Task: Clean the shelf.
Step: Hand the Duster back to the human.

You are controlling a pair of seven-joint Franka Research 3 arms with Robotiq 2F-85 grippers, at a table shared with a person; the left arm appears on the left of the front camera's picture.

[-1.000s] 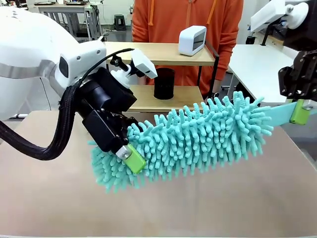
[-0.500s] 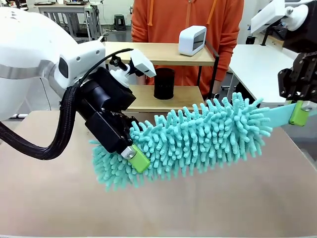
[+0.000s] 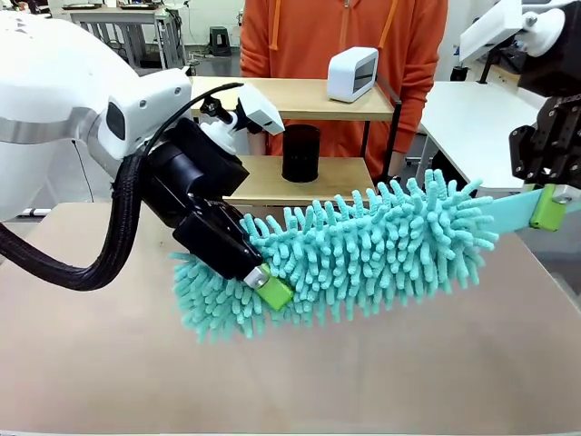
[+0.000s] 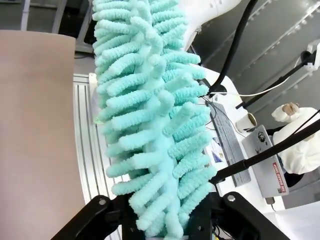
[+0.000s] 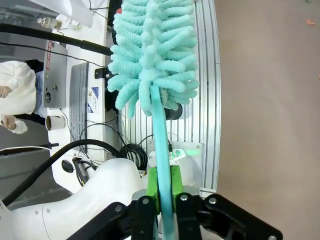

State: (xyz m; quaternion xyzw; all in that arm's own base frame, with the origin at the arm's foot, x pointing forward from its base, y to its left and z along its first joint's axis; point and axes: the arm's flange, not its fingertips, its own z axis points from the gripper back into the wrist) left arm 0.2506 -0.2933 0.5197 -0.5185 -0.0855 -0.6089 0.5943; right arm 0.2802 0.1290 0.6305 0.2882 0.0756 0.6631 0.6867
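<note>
Above the table (image 3: 381,381), a teal duster (image 3: 363,254) is held aslant between the two arms, clear of the surface. The left gripper (image 3: 263,286) is seen at the duster's left end, its jaws clamped on the fluffy head; one green pad (image 3: 274,292) shows against the fibres. In the left wrist view the duster (image 4: 155,125) is seen rising from between the black fingers (image 4: 85,225), the fibres pressed between them. The right gripper (image 3: 549,207) is placed at the picture's right edge, its jaws shut on the flat teal handle (image 3: 513,211). In the right wrist view the handle (image 5: 162,165) is gripped between two green pads (image 5: 151,187), and the head (image 5: 152,55) is seen farther along.

The shelf (image 3: 309,186) stands at the far side of the table, behind the duster and apart from it. On its upper board a white box (image 3: 352,73) is placed towards the right end. On its lower board a black cup (image 3: 300,153) stands upright near the middle. Black rails are noted at the shelf's right end. A person in an orange top (image 3: 408,54) is stood just behind the shelf.
</note>
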